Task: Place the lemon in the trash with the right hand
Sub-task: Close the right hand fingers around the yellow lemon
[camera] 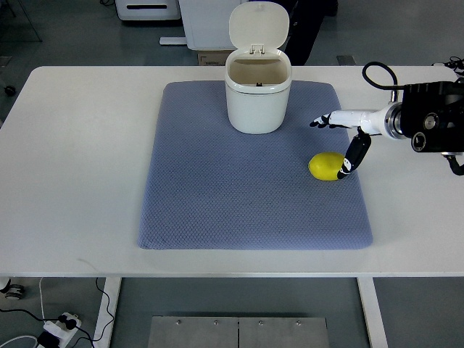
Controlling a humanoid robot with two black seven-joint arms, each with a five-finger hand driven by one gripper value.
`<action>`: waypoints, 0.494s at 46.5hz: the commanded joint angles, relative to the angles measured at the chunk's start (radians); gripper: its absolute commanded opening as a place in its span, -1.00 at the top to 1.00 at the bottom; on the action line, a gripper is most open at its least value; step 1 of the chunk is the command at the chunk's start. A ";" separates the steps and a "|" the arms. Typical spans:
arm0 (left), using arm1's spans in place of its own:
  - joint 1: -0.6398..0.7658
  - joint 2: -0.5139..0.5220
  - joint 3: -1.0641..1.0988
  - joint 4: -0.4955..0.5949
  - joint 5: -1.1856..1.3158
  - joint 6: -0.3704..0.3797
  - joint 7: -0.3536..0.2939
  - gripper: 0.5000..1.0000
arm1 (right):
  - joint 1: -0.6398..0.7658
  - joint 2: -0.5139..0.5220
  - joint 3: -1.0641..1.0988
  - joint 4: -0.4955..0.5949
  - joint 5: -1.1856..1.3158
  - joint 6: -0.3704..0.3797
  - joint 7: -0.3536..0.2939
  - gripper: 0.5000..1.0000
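Resting on the white tabletop (pixel 80 145), a quilted blue-grey mat (pixel 217 196) carries a rounded white plastic trash bin (pixel 258 101), lid raised, at its far edge. An oval yellow lemon (pixel 326 166) lies near the mat's right edge. Right hand (pixel 346 138) spread open, one fingertip touching the lemon.

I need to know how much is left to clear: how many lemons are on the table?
1. The lemon lies on the blue mat's right side, beside the right hand. The bin's inside shows only partly.
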 commanded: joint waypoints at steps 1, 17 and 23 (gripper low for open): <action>0.000 0.000 0.000 0.000 0.000 0.000 0.000 -1.00 | -0.012 0.000 0.000 -0.002 -0.002 -0.010 0.001 -0.92; 0.000 0.000 0.000 0.000 0.000 0.000 0.000 -1.00 | -0.046 0.016 0.001 -0.006 -0.002 -0.038 0.004 -0.57; 0.000 0.000 0.000 0.000 0.000 0.000 0.000 -1.00 | -0.050 0.020 0.001 -0.008 -0.002 -0.040 0.015 -0.44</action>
